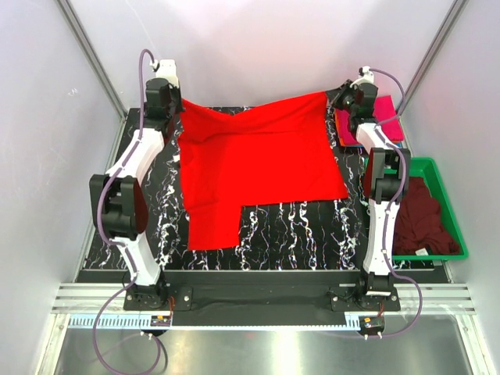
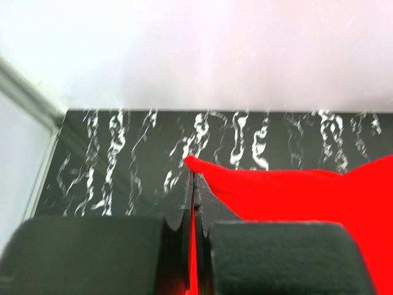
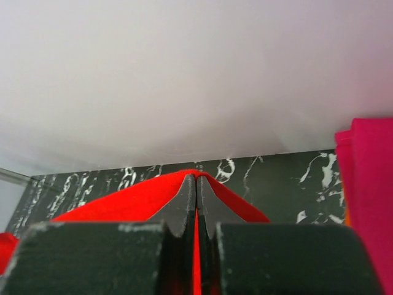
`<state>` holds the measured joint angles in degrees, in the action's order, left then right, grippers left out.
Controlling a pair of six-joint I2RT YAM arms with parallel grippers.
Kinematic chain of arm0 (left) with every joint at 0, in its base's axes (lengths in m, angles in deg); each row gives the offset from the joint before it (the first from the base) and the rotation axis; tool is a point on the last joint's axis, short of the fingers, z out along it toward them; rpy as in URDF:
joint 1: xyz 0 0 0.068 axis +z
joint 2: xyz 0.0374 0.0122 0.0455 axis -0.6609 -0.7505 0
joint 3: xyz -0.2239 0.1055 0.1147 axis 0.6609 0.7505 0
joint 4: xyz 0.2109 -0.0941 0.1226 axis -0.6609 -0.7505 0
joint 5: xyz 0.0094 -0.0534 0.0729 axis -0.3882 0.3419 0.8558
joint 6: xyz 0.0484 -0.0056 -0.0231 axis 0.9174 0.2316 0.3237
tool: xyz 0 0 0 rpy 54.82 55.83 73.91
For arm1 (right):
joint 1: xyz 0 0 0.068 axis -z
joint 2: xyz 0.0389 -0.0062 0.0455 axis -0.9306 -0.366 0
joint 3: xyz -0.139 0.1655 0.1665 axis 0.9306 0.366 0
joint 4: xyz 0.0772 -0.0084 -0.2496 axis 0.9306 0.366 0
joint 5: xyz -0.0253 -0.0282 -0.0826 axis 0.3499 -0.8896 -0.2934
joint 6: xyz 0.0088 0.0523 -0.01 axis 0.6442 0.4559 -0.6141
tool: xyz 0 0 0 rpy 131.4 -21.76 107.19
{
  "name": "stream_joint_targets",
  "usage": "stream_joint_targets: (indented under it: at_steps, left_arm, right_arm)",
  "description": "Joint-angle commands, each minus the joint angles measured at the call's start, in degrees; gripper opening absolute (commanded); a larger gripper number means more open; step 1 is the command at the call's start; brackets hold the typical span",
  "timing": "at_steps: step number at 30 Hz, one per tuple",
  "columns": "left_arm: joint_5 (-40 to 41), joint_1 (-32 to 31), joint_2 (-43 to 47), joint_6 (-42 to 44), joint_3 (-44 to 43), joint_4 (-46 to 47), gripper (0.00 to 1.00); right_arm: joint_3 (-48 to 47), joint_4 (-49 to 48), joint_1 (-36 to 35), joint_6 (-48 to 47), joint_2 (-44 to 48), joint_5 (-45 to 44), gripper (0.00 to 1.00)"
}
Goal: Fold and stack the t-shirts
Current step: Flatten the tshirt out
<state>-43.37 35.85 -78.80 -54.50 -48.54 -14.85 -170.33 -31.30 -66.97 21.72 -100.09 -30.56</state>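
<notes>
Black marbled table (image 1: 297, 226): left gripper (image 2: 191, 177), right gripper (image 3: 196, 181) clamp red t-shirt (image 1: 258, 164) far corners, apparently raised.

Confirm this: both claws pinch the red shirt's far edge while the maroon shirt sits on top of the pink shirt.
One point is wrong: the top view shows the maroon shirt in the green bin, not on the pink shirt. The left claw and right claw do pinch the far edge of the red shirt.

Lab cell: white panels (image 1: 258, 47), aluminium rails (image 1: 86, 298)
</notes>
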Motion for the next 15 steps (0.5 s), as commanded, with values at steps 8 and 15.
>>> stream_joint_targets:
  at_steps: [8,15]
  left_arm:
    - [-2.6,0.8,-8.6,0.3,-12.1,3.7,0.0]
    - [-7.5,1.1,-8.8,1.2,-11.7,0.7,0.0]
  right_arm:
    - [-12.5,-7.9,0.5,-4.0,-7.4,3.8,0.0]
    - [-9.2,-8.5,0.5,-2.2,-6.2,4.1,0.0]
